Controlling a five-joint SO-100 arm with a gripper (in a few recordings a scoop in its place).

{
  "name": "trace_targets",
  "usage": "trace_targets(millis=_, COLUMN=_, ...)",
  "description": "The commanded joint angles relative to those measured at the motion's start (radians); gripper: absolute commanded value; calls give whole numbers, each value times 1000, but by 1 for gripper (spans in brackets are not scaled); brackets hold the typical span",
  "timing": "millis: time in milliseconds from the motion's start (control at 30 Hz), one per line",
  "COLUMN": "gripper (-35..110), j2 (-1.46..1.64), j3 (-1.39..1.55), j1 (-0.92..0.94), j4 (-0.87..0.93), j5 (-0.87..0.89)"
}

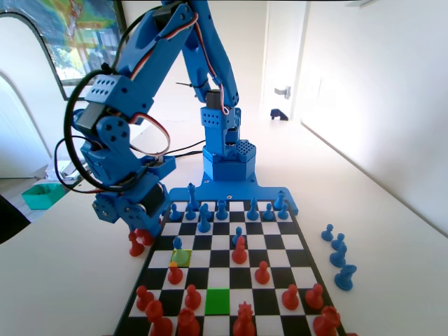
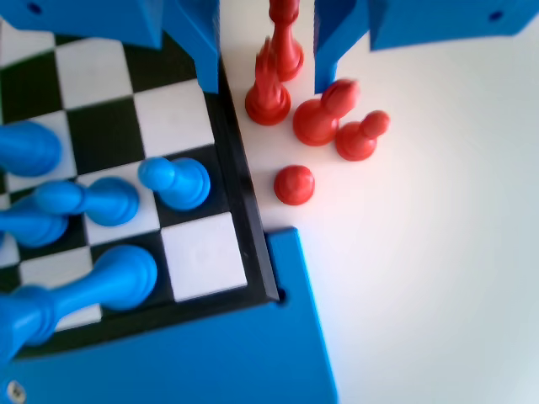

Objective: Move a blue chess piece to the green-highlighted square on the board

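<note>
The gripper [image 2: 268, 59] hangs at the top centre of the wrist view with its jaws spread apart and a red piece between the tips; a cluster of captured red pieces [image 2: 313, 118] stands on the table below the gap, just off the board [image 2: 240, 181]. In the fixed view the gripper [image 1: 143, 227] sits at the left board edge, mid-frame, above those red pieces.

The green-highlighted square [image 1: 218, 301] lies at lower centre of the fixed view and is unoccupied. A blue chess piece [image 1: 177, 243] stands left of centre, on the olive square [image 1: 181, 257], and no pawn is yet grasped.

Step in hand, as judged: the release of a captured red piece. The next move calls for lifting the open jaws clear of the red pieces.
</note>
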Motion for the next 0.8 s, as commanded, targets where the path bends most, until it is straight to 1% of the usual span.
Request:
trace_targets(millis=0, gripper=13, j2=146, j3=-78, j1=25, j4=106, j5=-28)
trace_targets(millis=133, gripper=12, j2=201, j3=-100, j1=5, j4=181, j5=-21)
trace_targets(millis=333, gripper=12, j2=270, j3=-104, j1=-67, j4=222, j5=25)
trace_targets(millis=567, gripper=12, j2=347, j3=-49, j1=-229, j4=150, j5=130)
trace_targets(millis=767, gripper=12, j2=383, j3=20, j1=-350, j4=75, j5=173)
